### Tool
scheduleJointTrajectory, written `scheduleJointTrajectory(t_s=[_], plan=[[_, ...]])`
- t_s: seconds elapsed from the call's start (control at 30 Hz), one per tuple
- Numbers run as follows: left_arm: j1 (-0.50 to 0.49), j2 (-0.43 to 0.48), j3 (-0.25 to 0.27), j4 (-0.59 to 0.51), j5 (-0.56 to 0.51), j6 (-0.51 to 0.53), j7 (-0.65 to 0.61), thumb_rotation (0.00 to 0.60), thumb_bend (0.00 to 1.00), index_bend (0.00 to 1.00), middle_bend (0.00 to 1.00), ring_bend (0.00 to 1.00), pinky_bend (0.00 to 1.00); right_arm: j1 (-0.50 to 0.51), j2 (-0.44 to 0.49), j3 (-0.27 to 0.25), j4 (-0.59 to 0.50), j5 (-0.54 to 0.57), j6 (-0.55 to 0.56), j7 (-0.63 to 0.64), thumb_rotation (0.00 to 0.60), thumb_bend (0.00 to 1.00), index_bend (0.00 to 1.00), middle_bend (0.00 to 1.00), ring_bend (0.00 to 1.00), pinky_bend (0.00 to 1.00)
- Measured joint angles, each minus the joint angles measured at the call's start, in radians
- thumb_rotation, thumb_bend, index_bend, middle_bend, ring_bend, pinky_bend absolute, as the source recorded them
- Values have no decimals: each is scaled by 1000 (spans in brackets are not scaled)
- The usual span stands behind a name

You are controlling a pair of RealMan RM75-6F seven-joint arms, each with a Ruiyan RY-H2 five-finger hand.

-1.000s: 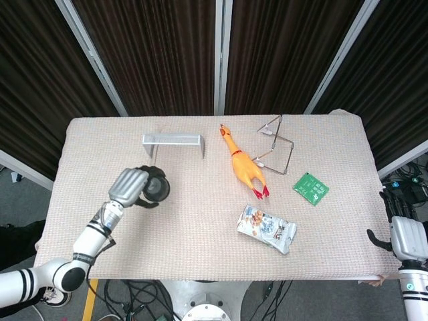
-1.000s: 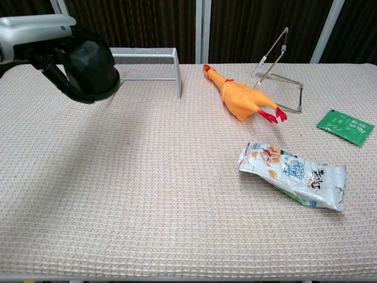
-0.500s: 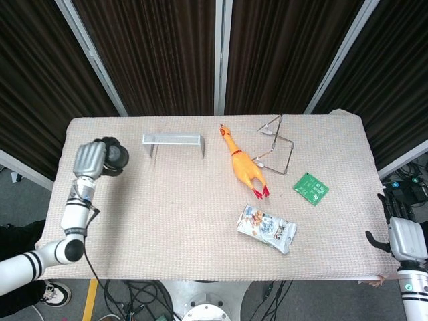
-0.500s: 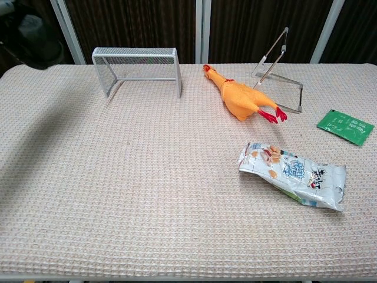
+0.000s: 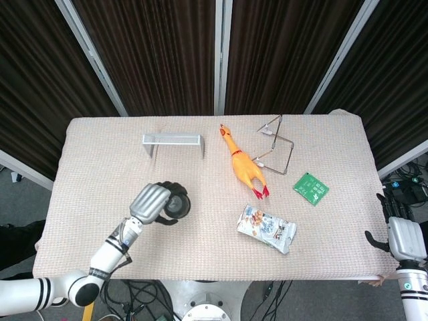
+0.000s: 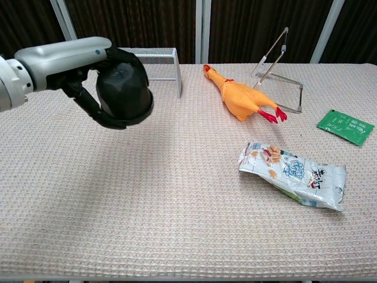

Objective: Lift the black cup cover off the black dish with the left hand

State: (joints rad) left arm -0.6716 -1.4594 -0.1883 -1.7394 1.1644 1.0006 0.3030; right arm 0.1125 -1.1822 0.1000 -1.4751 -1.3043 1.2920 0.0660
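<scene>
Above the left half of the table (image 5: 200, 234), the black cup cover (image 6: 123, 88) hung clear of the cloth, gripped by the left hand (image 6: 97, 79), whose dark fingers (image 6: 88, 106) wrapped around its side. No black dish could be made out under it. Behind it stood a wire rack (image 6: 159, 62). Further right lay a rubber chicken (image 6: 241, 97), just beside a metal stand (image 6: 277, 71). A snack bag (image 6: 291, 174) lay nearer the front, well apart from a green packet (image 6: 345, 126). Off the table's right edge was the right hand (image 5: 406, 237); whether its fingers were open or closed I could not tell.
</scene>
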Motion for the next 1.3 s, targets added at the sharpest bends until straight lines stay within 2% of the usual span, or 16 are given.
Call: scheduleJointTrajectory(t_s=[0.1, 0.23, 0.33, 0.4, 0.5, 0.67, 0.83, 0.93, 1.0, 1.1, 1.2, 1.3], plan=[[-17, -3, -28, 133, -148, -24, 18, 600, 262, 434, 453, 319, 436, -1, 0, 1, 0, 1, 2, 0, 600, 185, 0, 7, 0, 0], [-55, 6, -81, 381, -385, -89, 37, 600, 262, 431, 453, 319, 435, -1, -1, 0, 1, 2, -2, -1, 600, 186, 0, 7, 0, 0], [-71, 22, -103, 496, -475, -125, 40, 600, 261, 430, 453, 319, 434, 0, -4, 0, 6, 6, -6, 1, 600, 185, 0, 7, 0, 0], [-77, 34, -107, 517, -487, -141, 40, 600, 262, 430, 453, 319, 434, 1, -6, -1, 9, 5, -11, 2, 600, 186, 0, 7, 0, 0], [-82, 55, -105, 472, -477, -169, 36, 600, 262, 429, 453, 319, 434, 1, -7, -4, 10, 0, -10, 4, 600, 186, 0, 7, 0, 0], [-72, 75, -79, 224, -395, -197, 4, 600, 262, 428, 455, 319, 435, 0, -6, -1, 12, 4, -7, 5, 600, 184, 0, 8, 0, 0], [-47, 81, -40, -48, -173, -195, -59, 600, 262, 425, 455, 319, 438, 0, -11, -4, 16, 0, -6, -7, 600, 185, 0, 8, 0, 0], [-38, 83, -29, -110, -49, -182, -92, 600, 262, 424, 455, 319, 441, -1, -14, -5, 22, 1, -8, -3, 600, 186, 0, 8, 0, 0], [-37, 84, -28, -112, -17, -177, -103, 600, 262, 425, 455, 319, 442, -1, -16, -5, 29, 4, -12, 1, 600, 186, 0, 8, 0, 0], [-41, 79, -31, -64, -39, -156, -99, 600, 262, 425, 455, 319, 441, -1, -16, -2, 30, 5, -10, 2, 600, 185, 0, 8, 0, 0], [-50, 56, -40, 59, -100, -118, -60, 600, 262, 424, 455, 319, 438, -3, -11, 0, 22, 0, 3, 1, 600, 186, 0, 8, 0, 0], [-64, 29, -55, 228, -170, -96, -7, 600, 262, 423, 455, 318, 434, -7, 0, 3, 6, -9, 24, -3, 600, 187, 0, 8, 0, 0]])
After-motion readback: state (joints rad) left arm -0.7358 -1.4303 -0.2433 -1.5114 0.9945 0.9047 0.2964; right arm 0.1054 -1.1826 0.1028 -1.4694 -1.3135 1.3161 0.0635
